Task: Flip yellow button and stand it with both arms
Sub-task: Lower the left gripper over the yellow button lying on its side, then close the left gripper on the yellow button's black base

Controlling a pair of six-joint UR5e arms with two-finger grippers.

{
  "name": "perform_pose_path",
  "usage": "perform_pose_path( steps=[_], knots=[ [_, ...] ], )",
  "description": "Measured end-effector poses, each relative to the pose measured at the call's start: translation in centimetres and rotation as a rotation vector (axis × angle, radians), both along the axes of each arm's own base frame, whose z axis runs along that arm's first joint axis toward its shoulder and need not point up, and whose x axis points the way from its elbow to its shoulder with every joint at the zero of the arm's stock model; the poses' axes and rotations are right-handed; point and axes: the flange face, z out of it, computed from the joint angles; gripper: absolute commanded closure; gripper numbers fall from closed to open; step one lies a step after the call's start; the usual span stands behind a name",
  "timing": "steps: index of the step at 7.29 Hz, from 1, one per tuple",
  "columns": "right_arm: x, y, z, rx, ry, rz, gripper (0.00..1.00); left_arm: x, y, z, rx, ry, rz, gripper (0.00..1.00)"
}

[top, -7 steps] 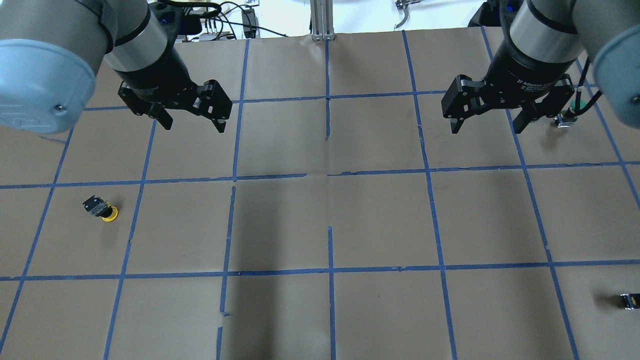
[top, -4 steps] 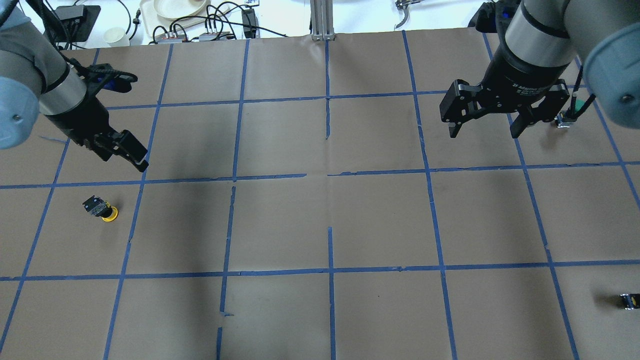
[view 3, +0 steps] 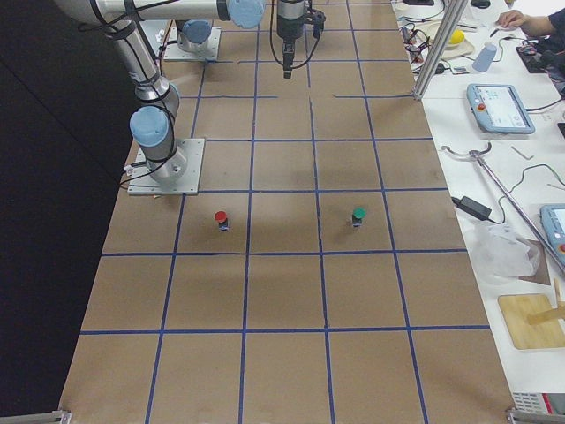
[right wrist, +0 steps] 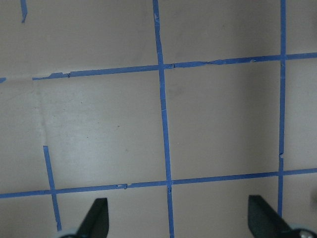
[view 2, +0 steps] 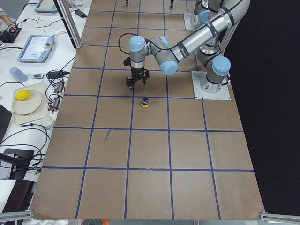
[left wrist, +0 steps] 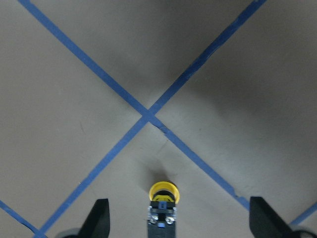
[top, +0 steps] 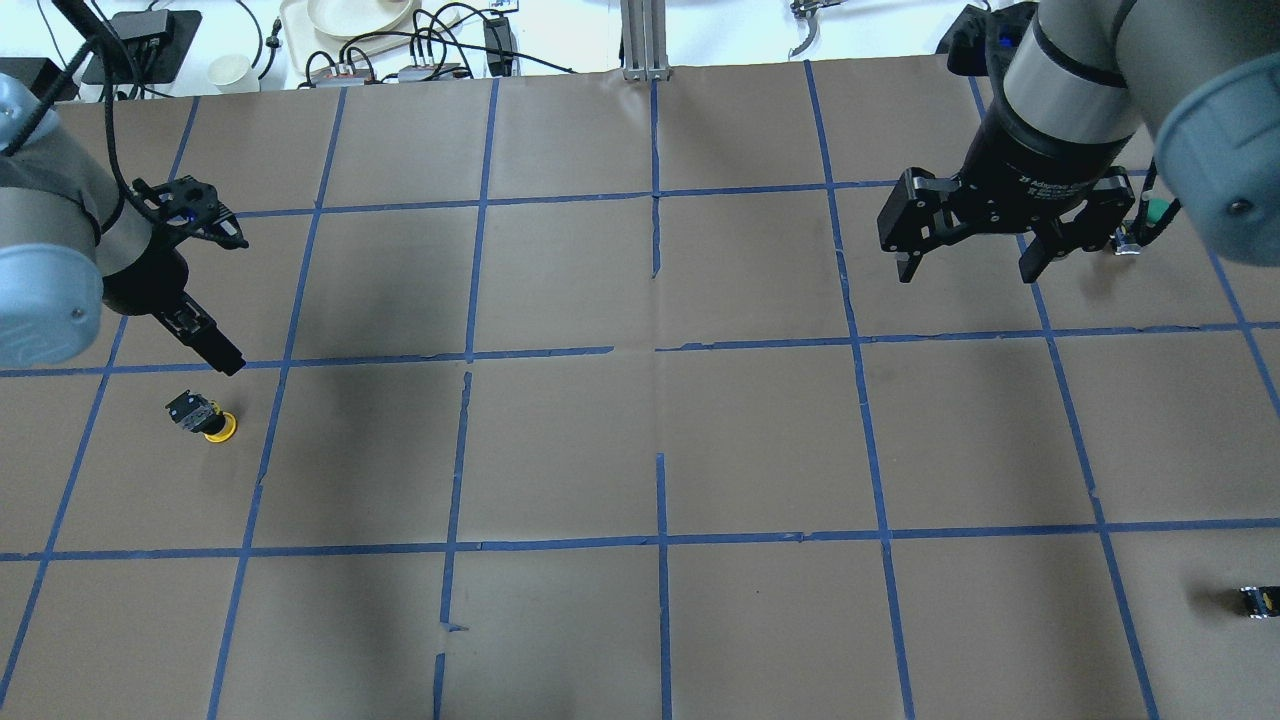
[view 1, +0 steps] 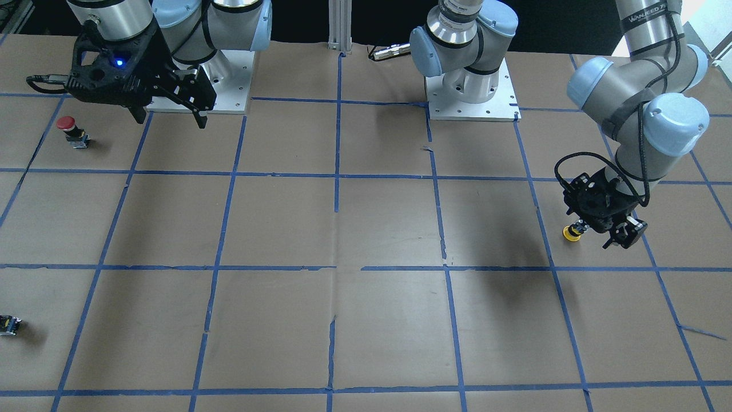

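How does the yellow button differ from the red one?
The yellow button has a yellow cap, the red button a red one. The yellow button rests cap down, body up; the red button stands cap up. The left gripper hangs close by the yellow button; the red button sits clear of the right gripper. Both are small push buttons.

A tabletop [top: 560, 440] covered in brown paper and gridded with blue tape lies beneath the left jaws and the right jaws. Near the right jaws stand a red-capped button [view 1: 67, 123] and a green-capped button [view 3: 358, 215], both upright and apart from each other. Well beyond the left jaws, a side bench carries a plate [view 2: 30, 106] holding a yellow object [view 2: 22, 95].
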Motion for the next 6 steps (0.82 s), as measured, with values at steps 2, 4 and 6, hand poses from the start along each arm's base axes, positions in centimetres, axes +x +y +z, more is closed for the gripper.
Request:
perform_pose_path(
  steps=[2, 4, 6],
  knots=[
    [0.1, 0.0, -0.4, 0.006, -0.007, 0.0, 0.0, 1.9, 1.6, -3.3, 0.045, 0.006, -0.114, 0.04],
    [-0.2, 0.1, -0.8, 0.019, 0.004, -0.001, 0.0, 2.0, 2.4, -4.6, 0.078, 0.017, -0.172, 0.39],
    [-0.4, 0.1, -0.8, 0.021, 0.008, 0.001, 0.0, 2.0, 2.6, -4.8, 0.088, 0.016, -0.201, 0.4]
  ],
)
